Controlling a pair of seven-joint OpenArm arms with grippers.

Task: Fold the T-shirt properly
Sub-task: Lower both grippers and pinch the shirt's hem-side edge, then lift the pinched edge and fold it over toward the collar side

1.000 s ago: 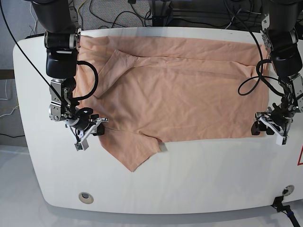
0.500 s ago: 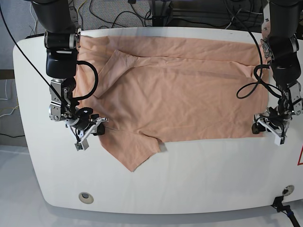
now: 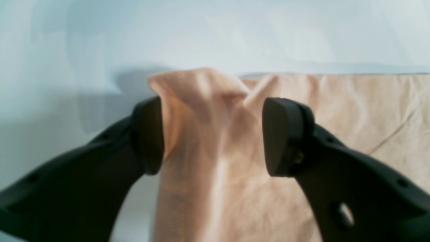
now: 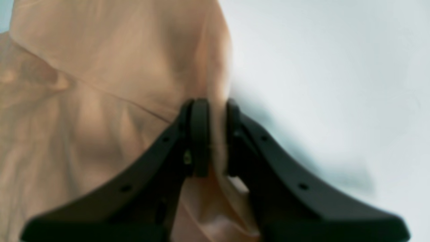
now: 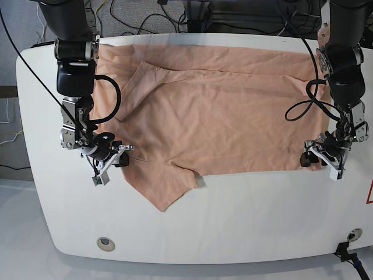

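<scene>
The peach-pink T-shirt [image 5: 221, 111] lies spread across the white table, one sleeve [image 5: 166, 189] pointing toward the front edge. My right gripper [image 5: 112, 161] is at the shirt's left edge. In the right wrist view this gripper [image 4: 216, 134] is shut on a fold of the T-shirt [image 4: 100, 67]. My left gripper [image 5: 322, 160] sits at the shirt's front right corner. In the left wrist view that gripper [image 3: 213, 134] is open, and a raised corner of the T-shirt [image 3: 201, 90] stands between its fingers [image 3: 149, 134].
The white table [image 5: 245, 221] shows bare surface in front of the shirt. A round hole [image 5: 105, 242] is near its front left, a red mark [image 5: 369, 192] at the right edge. Cables [image 5: 145, 17] run behind the table.
My left gripper has shifted left, onto the shirt's front right corner. The right gripper and the shirt's left side have stayed put.
</scene>
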